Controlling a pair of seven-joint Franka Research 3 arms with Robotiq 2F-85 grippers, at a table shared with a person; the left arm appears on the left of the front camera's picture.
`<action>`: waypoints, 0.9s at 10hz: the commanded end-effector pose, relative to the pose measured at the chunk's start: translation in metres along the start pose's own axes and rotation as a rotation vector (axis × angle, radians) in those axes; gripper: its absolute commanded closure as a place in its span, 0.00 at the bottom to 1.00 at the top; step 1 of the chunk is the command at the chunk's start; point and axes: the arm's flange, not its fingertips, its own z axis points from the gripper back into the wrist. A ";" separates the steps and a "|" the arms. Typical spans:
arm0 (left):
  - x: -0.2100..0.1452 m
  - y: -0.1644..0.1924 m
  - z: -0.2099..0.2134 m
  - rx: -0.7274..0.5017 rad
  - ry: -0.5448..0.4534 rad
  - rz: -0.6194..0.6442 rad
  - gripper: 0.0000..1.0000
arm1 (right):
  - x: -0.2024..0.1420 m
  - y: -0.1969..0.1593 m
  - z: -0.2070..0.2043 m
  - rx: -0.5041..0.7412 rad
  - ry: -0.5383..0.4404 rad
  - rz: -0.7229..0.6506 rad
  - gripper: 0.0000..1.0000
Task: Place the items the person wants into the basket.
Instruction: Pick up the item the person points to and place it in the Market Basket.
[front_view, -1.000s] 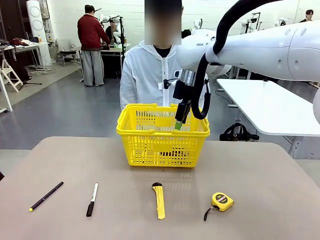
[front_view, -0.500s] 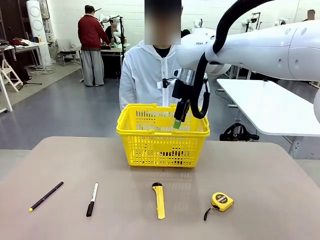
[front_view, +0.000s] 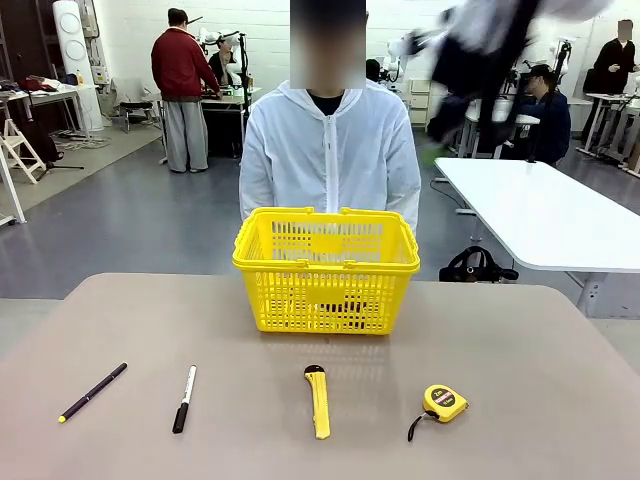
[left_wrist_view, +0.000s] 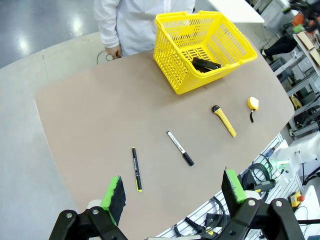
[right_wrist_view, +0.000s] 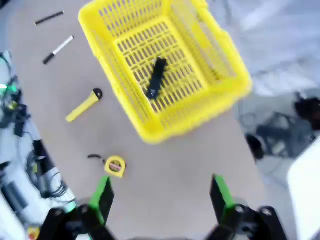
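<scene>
You see the tan table (front_view: 560, 360) holding pen (front_view: 92, 392), marker (front_view: 184, 398), utility knife (front_view: 318, 400), tape measure (front_view: 444, 402) and basket (front_view: 325, 270), with grey workshop floor (front_view: 130, 220) beyond. The left gripper (left_wrist_view: 173, 179) and right gripper (right_wrist_view: 161, 181) gape empty.

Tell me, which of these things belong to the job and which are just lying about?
Part of the job: the yellow basket, the small black thing already lying in it, the thin black pen, the yellow knife, and the person in the white jacket.

Just lying about, it seems: the white-and-black marker and the round tape measure.
</scene>
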 end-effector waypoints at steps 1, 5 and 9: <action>0.000 0.000 0.001 -0.009 -0.001 -0.003 0.00 | -0.156 0.031 0.051 -0.075 0.007 -0.147 0.00; 0.000 0.000 0.001 -0.009 -0.001 -0.003 0.00 | -0.305 0.075 0.107 -0.117 -0.200 -0.278 0.00; 0.000 0.000 0.001 -0.009 -0.001 -0.003 0.00 | -0.366 0.058 0.112 -0.030 -0.394 -0.329 0.00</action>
